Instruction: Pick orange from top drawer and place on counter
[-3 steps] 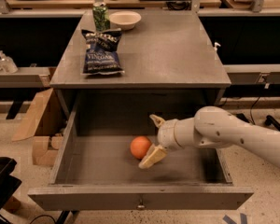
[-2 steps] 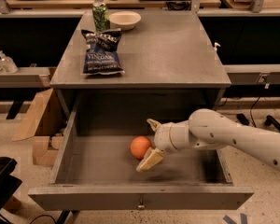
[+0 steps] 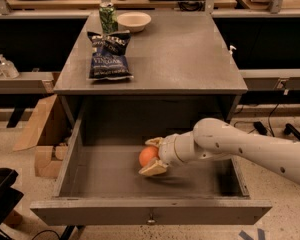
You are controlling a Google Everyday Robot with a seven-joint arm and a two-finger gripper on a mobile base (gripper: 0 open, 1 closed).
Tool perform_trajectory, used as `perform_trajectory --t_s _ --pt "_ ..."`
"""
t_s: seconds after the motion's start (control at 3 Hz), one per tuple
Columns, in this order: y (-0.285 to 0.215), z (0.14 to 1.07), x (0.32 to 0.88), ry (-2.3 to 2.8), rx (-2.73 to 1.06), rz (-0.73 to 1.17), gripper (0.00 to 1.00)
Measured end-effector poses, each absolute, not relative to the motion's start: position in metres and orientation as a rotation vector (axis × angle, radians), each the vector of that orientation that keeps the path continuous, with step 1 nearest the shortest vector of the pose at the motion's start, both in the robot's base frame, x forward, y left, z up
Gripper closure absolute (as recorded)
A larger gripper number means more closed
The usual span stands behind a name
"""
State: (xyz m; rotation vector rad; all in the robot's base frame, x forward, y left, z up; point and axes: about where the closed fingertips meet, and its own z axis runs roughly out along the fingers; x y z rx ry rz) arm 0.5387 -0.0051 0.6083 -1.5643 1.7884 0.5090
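One orange [image 3: 147, 155], one gripper [image 3: 150, 157] in drawer [image 3: 150, 212]

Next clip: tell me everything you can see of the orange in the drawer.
The orange is small, round, smooth and uniformly bright orange, seemingly whole. It sits on the floor of the open top drawer, near the middle. The end effector reaches in from the right, its tan fingers spread on either side of the fruit; whether they touch it cannot be told.
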Motion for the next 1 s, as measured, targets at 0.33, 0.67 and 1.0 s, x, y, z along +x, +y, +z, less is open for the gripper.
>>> perform_trajectory --t_s 0.33,0.67,1.0 --pt "0.002 0.612 0.538 1.784 -1.576 0.514 0.61" --pt "0.002 0.635 0.541 1.764 -1.578 0.497 0.84" --pt "-0.024 0.713 0.564 1.721 -1.547 0.499 1.0"
